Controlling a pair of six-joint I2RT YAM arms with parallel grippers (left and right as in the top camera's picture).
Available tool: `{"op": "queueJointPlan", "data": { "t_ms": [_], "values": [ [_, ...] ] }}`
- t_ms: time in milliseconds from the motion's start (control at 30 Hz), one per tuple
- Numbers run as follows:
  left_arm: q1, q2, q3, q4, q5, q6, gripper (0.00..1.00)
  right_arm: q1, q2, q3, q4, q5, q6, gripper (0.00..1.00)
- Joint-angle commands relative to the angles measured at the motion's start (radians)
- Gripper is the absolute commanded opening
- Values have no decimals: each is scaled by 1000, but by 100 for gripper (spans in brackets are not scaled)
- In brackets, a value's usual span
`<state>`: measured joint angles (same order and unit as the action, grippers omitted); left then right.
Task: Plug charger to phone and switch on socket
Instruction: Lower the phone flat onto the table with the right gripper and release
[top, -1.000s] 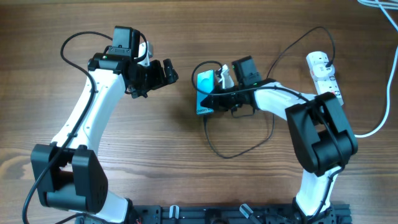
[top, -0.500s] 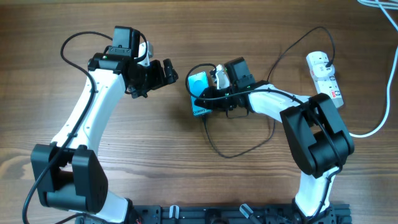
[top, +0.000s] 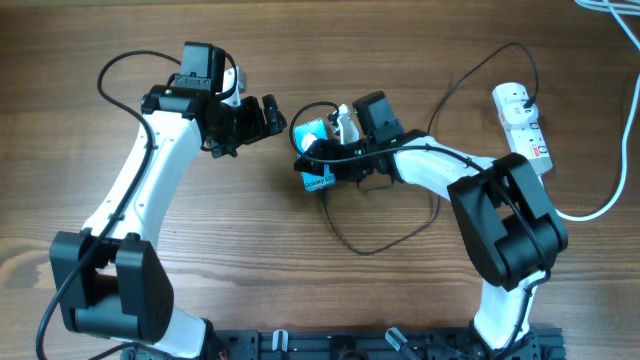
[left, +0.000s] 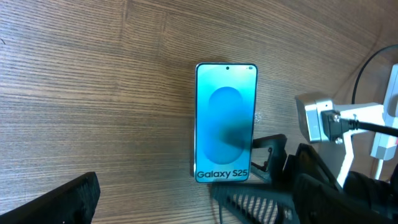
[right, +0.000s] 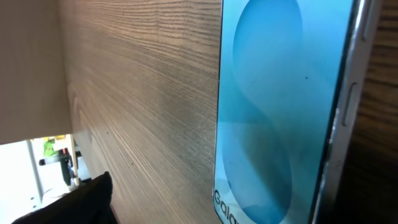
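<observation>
The phone lies flat at the table's middle, cyan screen up, and shows whole in the left wrist view. My right gripper hangs low over it, open. In the right wrist view one finger stands far left of the screen. The charger, a thin black cable, loops from the phone's near end round to the socket at the far right. Its connector is hidden under the right gripper. My left gripper is open and empty, just left of the phone.
A thick white cord runs from the socket off the right edge. The right arm's white links stretch between phone and socket. Bare wood lies in front of the phone, inside and left of the cable loop.
My right gripper has gone from shut to open and shifted left. The phone has slid a little to the left with it. The left arm has not moved.
</observation>
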<state>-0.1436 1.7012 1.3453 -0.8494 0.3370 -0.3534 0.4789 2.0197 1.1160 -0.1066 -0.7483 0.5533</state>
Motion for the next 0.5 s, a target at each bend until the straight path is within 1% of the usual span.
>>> {"op": "queueJointPlan", "data": {
  "t_ms": [0,100,267,467],
  "values": [
    [2,-13,0,0,-14,6,100,51,19,-13,-18,75,0,98],
    [2,-13,0,0,-14,6,100,64,19,-13,-23,193,-1,99],
    [2,-13,0,0,-14,6,100,53,16,3,-56,210,-5,100],
    [2,-13,0,0,-14,6,100,27,-14,25,-110,229,-49,100]
  ]
}}
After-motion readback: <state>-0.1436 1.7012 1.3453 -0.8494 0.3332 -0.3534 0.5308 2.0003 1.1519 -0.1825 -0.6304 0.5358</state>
